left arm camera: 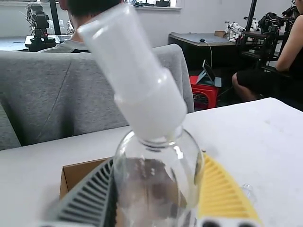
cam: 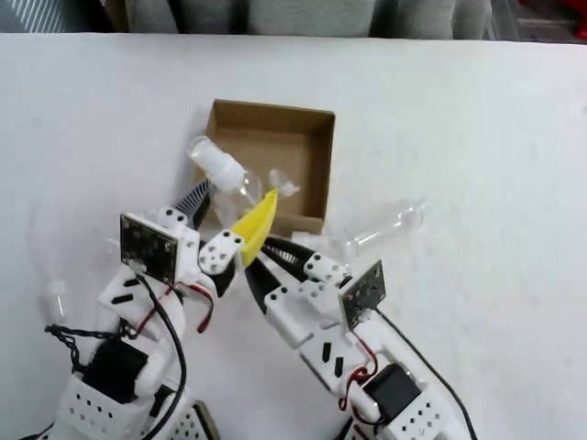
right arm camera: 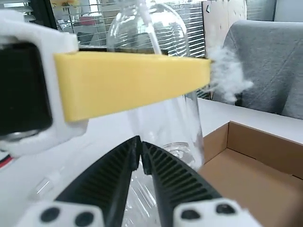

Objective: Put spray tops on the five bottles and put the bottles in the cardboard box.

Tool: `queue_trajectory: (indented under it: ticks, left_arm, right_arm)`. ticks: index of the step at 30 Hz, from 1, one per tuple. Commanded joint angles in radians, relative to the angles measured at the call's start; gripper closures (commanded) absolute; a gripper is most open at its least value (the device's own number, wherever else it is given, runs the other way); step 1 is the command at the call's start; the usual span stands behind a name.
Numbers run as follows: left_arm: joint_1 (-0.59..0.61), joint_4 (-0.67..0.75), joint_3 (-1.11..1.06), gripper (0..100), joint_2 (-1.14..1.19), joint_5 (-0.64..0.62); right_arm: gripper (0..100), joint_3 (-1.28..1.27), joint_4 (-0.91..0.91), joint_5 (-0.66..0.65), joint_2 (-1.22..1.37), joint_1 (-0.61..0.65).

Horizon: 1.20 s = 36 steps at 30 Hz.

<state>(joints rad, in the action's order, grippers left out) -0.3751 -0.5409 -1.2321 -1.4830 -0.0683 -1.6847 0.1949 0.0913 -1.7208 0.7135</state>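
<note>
Over the near left corner of the open cardboard box (cam: 295, 137), the left gripper (cam: 240, 191) holds a clear round-shouldered bottle (left arm camera: 156, 179), clamped between its grey ribbed finger (left arm camera: 92, 201) and its yellow finger (left arm camera: 222, 194). A frosted white spray top (left arm camera: 137, 80) sits on the bottle's neck, leaning away from the arm toward the box's left wall. The bottle's glassy body lets the box's brown card show through; no writing on it can be read. Just in front of the box, the right gripper (right arm camera: 140, 142) sits beside the left one with its two black ribbed fingers pressed together, nothing visible between them, their tips just under the yellow finger and close to the bottle's base. Inside the box, bare brown floor shows toward the far right corner, and a small clear piece (cam: 283, 182) by the near wall is too indistinct to identify. Right of the box, a second clear bottle (cam: 385, 225) lies on its side on the white table (cam: 459, 110), near the box's near right corner.
</note>
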Motion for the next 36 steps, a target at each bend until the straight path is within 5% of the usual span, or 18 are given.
queue_trajectory:
  ticks: [1, 10, 25, 36]
  left_arm:
    - [-0.038, 0.167, -0.063, 98, -0.027, 0.008]
    - [0.18, 0.502, -0.031, 98, 0.24, 0.008]
    - [0.249, 0.941, 0.353, 98, 1.159, 0.008]
    - [0.314, 1.102, 0.624, 98, 1.629, 0.008]
  right_arm:
    - [98.3, -0.009, -0.015, 0.011, -0.001, -0.068]
    - [98.3, -0.009, -0.012, 0.011, -0.001, -0.068]
    - [98.3, -0.009, 0.081, 0.002, -0.001, -0.088]
    - [98.3, -0.009, 0.151, 0.002, 0.001, -0.22]
